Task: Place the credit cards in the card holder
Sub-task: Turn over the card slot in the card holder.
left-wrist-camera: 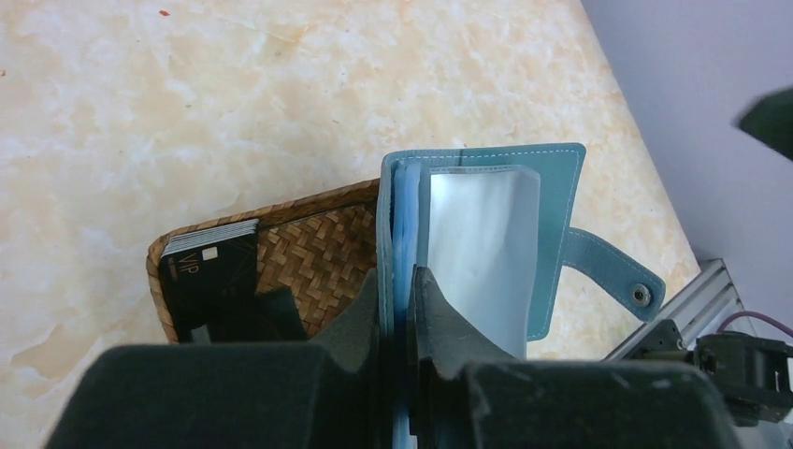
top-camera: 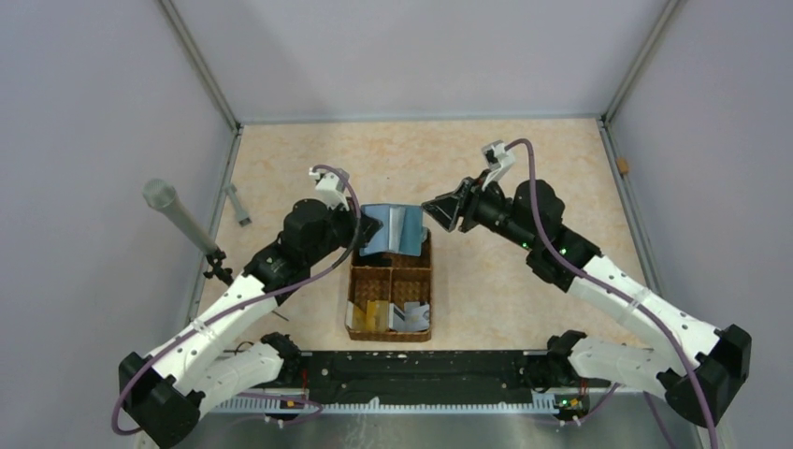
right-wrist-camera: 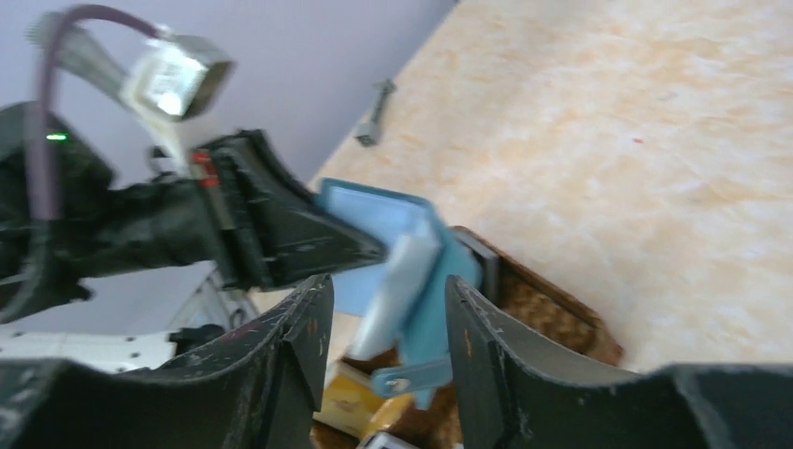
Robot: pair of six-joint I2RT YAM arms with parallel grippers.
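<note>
Teal card holder (top-camera: 393, 229) hangs open over the far end of the wicker basket (top-camera: 353, 297), clamped by my left gripper (top-camera: 363, 227), with my right gripper (top-camera: 436, 213) just to its right, jaws apart and empty. I judge I'm between cards, and the right gripper is now closing at the card holder's edge. Gold-yellow credit cards (top-camera: 374, 313) lie near-left, white-grey credit cards (top-camera: 412, 315) near-right, and a black stack (left-wrist-camera: 208, 271) sits in a far compartment.
</note>
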